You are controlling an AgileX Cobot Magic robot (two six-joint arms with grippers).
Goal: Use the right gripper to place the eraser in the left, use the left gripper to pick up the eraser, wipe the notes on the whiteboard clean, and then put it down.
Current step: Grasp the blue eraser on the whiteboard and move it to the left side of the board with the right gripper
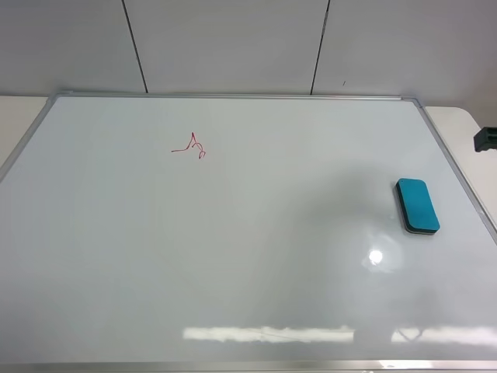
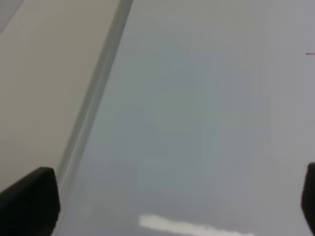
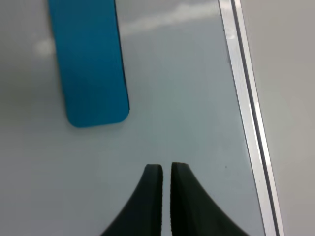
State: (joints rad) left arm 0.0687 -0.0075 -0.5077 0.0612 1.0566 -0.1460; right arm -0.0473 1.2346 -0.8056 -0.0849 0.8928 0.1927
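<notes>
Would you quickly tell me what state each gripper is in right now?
Left gripper: open, holding nothing.
Right gripper: closed, holding nothing; the eraser lies on the whiteboard, apart from it.

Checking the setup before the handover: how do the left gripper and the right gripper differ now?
The left gripper has its jaws spread wide; the right gripper has them shut. The left gripper sits by the whiteboard's left frame; the right gripper by its right frame, with the eraser lying close ahead, untouched. Both are black and hold nothing.
</notes>
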